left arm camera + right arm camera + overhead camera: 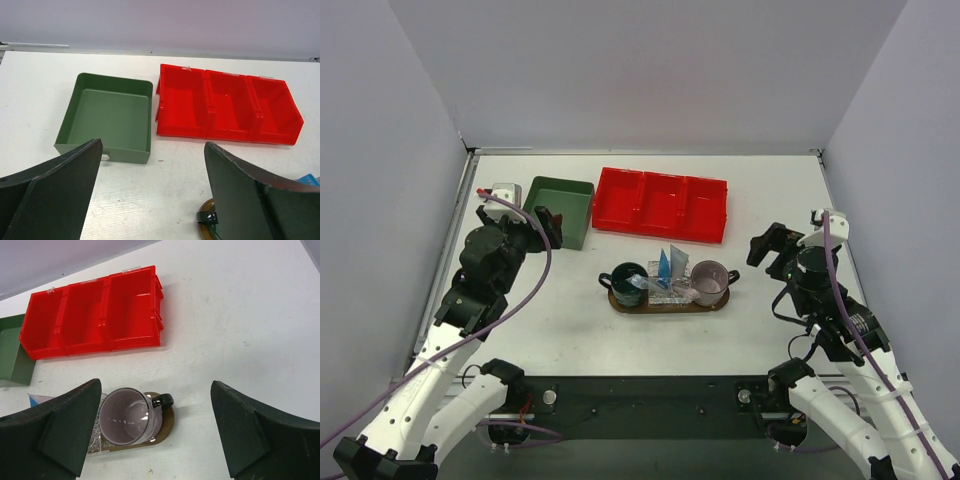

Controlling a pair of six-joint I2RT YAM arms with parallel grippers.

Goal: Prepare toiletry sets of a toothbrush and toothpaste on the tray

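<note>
White desk (570, 320), grey walls around. Desk centre held a flat oval dark brown wooden tray (660, 307): dark green mug (623, 282) at the left end, translucent pink mug (709, 281) at the right end, blue toothpaste tubes (666, 265) between. Left gripper (548, 228) and right gripper (770, 248) stood either side, both spread wide and empty. Far edge: green square box (560, 210), red three-compartment bin (662, 204).
</note>
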